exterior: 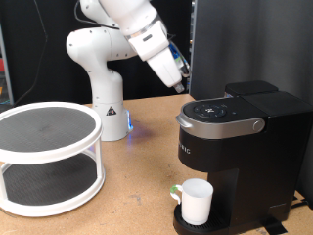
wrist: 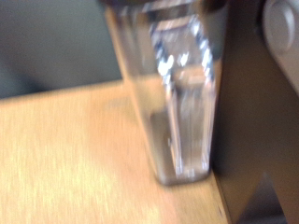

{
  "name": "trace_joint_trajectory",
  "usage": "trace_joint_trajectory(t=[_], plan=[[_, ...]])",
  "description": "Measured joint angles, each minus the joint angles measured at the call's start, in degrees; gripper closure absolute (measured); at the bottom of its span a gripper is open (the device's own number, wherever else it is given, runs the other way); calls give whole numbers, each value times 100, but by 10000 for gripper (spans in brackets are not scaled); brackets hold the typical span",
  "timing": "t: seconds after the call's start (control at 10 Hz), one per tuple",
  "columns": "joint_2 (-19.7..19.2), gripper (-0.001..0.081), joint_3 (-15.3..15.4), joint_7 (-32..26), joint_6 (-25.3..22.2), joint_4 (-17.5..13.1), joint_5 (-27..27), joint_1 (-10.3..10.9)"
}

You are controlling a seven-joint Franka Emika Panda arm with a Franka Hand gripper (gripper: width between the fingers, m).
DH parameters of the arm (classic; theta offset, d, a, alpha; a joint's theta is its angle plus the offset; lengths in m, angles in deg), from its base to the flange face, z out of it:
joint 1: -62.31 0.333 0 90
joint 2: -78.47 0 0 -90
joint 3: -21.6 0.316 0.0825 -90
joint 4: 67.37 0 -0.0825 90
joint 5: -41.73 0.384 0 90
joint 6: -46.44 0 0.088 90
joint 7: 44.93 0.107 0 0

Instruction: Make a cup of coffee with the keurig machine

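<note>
Checking the exterior view first, I found the cup (exterior: pixel 197 201) already standing on the round drip base of the coffee machine (exterior: pixel 238 147), under the spout, its green handle turned to the exterior view's left. The machine sat at the exterior view's right on the wooden table (exterior: pixel 132 186), lid down. The gripper (exterior: pixel 182 80) hung in the air just above and to the exterior view's left of the machine's top, apart from it and close to the button panel (exterior: pixel 217 110); its fingers were hidden against the dark backdrop, so I could not tell whether they were spread or pressed together, and I saw nothing between them. The wrist view was blurred; it showed what I took to be the clear water tank (wrist: pixel 177 93) beside a dark wall of the machine, with bare table alongside. A white two-tier rack (exterior: pixel 49 157) stood well apart at the exterior view's left. My judgement was that the cup placement was done and the work concerned the machine's top. To do that well, I would have kept the approach slow and vertical, made contact squarely on the intended control rather than the silver handle (exterior: pixel 230 125), and avoided any sideways push that could shift the machine or disturb the cup.
</note>
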State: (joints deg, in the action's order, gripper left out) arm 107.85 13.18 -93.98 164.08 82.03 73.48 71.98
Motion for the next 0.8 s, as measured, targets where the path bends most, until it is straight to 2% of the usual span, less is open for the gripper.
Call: trace_joint_trajectory(t=[0.1,0.3,0.6,0.8], plan=[[70,3,129,7,-11,-76,-552,-27],[238,3,266,4,-52,-175,-1034,-47],[194,3,252,-58,78,-145,-768,-14],[146,3,290,-106,313,-283,-604,110]])
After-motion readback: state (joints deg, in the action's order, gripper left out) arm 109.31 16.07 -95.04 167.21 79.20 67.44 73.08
